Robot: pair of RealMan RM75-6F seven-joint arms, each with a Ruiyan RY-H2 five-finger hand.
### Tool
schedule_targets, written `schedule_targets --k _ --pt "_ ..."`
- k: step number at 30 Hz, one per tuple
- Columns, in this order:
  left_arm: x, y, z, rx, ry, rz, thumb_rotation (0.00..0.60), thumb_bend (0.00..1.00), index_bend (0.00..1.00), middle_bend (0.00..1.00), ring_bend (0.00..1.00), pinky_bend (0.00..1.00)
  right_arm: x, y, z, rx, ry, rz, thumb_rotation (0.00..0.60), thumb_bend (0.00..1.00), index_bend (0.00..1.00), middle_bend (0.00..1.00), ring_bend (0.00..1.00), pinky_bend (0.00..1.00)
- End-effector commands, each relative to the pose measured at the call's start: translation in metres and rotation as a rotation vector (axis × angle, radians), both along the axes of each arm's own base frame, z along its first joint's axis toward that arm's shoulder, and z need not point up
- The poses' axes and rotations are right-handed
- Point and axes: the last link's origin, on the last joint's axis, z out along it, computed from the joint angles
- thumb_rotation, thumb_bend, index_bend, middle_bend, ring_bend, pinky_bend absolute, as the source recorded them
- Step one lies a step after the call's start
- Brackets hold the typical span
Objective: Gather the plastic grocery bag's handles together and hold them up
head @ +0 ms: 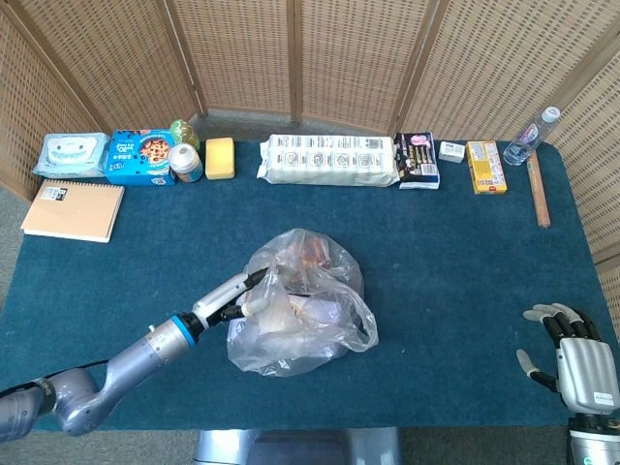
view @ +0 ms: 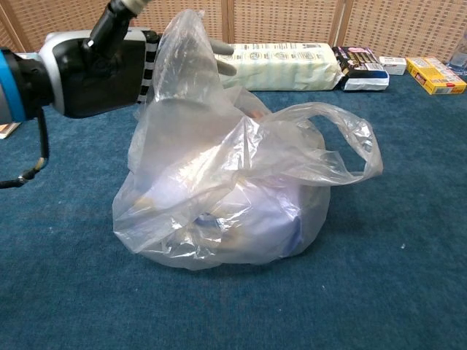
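Observation:
A clear plastic grocery bag [head: 312,325] full of goods sits mid-table. My left hand [head: 233,295] is at its left side and grips the bag's left handle. In the chest view the left hand [view: 95,69] holds that left handle [view: 184,55] pulled up above the bag [view: 233,219], with fingertips showing through the plastic. The right handle [view: 349,149] droops as a free loop on the bag's right side. My right hand [head: 573,356] hovers far off at the table's front right corner, fingers spread, holding nothing.
Along the back edge stand a wipes pack [head: 71,153], a blue cookie box [head: 139,157], jars [head: 185,163], a yellow sponge [head: 220,158], a long white pack [head: 329,160], a dark packet [head: 417,160], a yellow box [head: 485,167] and a bottle [head: 531,136]. A notebook [head: 73,210] lies left.

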Motion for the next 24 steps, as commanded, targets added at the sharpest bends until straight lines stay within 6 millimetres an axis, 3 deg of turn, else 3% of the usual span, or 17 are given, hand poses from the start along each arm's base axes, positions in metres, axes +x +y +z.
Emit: schedule_targets --k 1,6,13,17,24 --pt "0.012 0.009 -0.009 -0.107 -0.212 0.158 0.0 0.04 0.11 0.14 0.06 0.17 0.0 0.0 0.0 0.0 0.0 0.0 0.6 0.29 0.32 0.29 0.21 0.15" --pt "0.013 0.013 -0.002 -0.285 -0.424 0.351 0.0 0.06 0.11 0.17 0.12 0.28 -0.001 0.0 0.001 -0.003 0.003 -0.003 0.6 0.29 0.32 0.29 0.21 0.15" --pt "-0.012 0.017 0.022 -0.355 -0.572 0.483 0.0 0.07 0.15 0.28 0.26 0.36 0.0 -0.003 0.0 0.001 0.003 0.0 0.6 0.29 0.32 0.29 0.21 0.15" --pt "-0.031 0.017 0.025 -0.368 -0.563 0.527 0.0 0.08 0.25 0.38 0.35 0.41 0.001 -0.004 -0.001 0.005 0.006 0.005 0.6 0.29 0.32 0.29 0.21 0.15" --pt "-0.032 0.018 0.007 -0.46 -0.461 0.576 0.0 0.08 0.25 0.39 0.34 0.46 0.001 -0.004 0.001 0.0 0.007 0.003 0.6 0.29 0.32 0.29 0.21 0.15"
